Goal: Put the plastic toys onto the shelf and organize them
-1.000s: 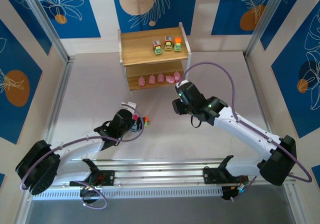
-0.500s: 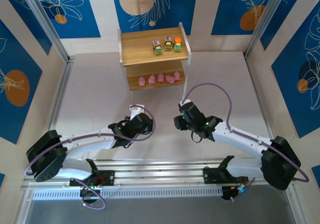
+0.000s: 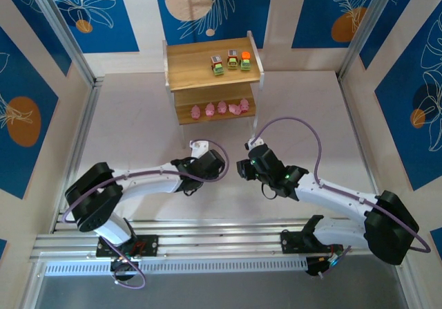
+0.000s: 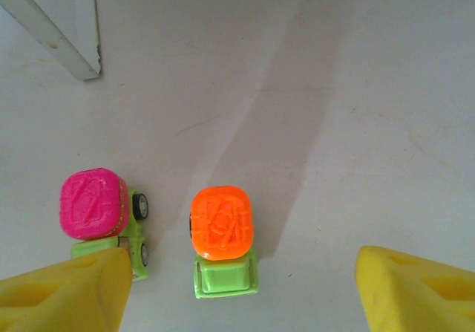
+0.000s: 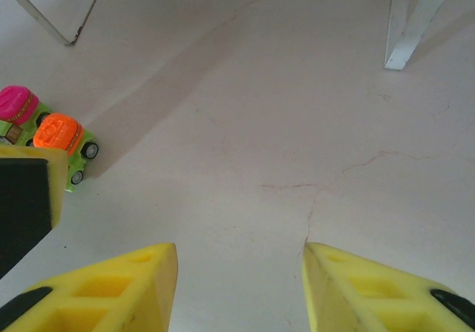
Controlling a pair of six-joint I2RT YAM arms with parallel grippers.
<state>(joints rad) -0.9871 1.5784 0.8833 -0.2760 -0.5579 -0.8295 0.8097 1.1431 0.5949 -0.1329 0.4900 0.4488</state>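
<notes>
Hovering with left claw spread over orange-topped toy, pink-topped toy just beside, both on counter. Right claw spread, empty. Next: lower squarely, pinch, lift toward shelf, probably top board.

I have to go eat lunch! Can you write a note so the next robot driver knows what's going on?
Left claw: open, over the orange-topped toy; the pink-topped toy stands beside it, both on the table.
Right claw: open, empty, over bare table.
Done: three blocky toys on the top board of the shelf, five pink figures on its lower board.
Left: the two table toys, probably for the top board.
</notes>
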